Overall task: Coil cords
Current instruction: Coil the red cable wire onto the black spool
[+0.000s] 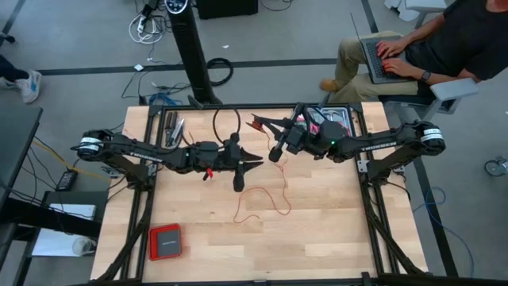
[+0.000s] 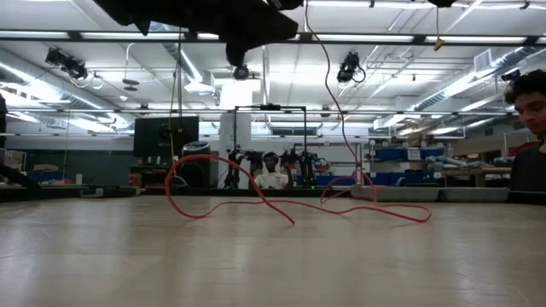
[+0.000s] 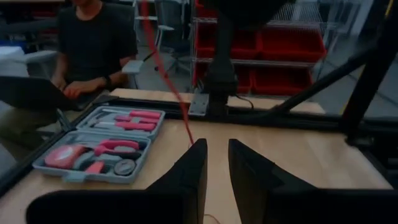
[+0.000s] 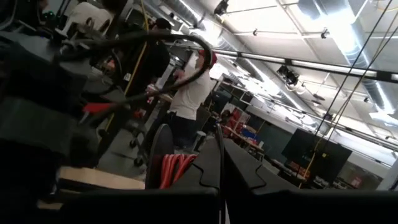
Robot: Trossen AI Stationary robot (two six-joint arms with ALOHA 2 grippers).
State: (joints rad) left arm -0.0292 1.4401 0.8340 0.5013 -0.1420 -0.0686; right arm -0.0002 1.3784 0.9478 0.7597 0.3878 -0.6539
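The wooden table (image 1: 333, 230) carries a loose red cord (image 1: 266, 199), a flat red box (image 1: 166, 241) and a grey tool tray (image 1: 337, 123).

The tabletop (image 1: 333, 230) is pale, matt wood with visible plank seams; the thin red cord (image 1: 270, 199) looks smooth and plastic-coated; the grey tool tray (image 3: 99, 143) seems moulded plastic, its tools red-handled

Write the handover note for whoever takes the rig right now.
Left gripper: raised over mid-table, jaws slightly apart, nothing visibly held.
Right gripper: raised close by, jaws shut; whether they pinch the cord cannot be told.
Red cord: one stretch rises toward the grippers, part is bunched in loops at the right gripper, the rest sprawls in loose loops on the table.
Done: part of the cord gathered in loops.
Left: gather the loose length into a coil.
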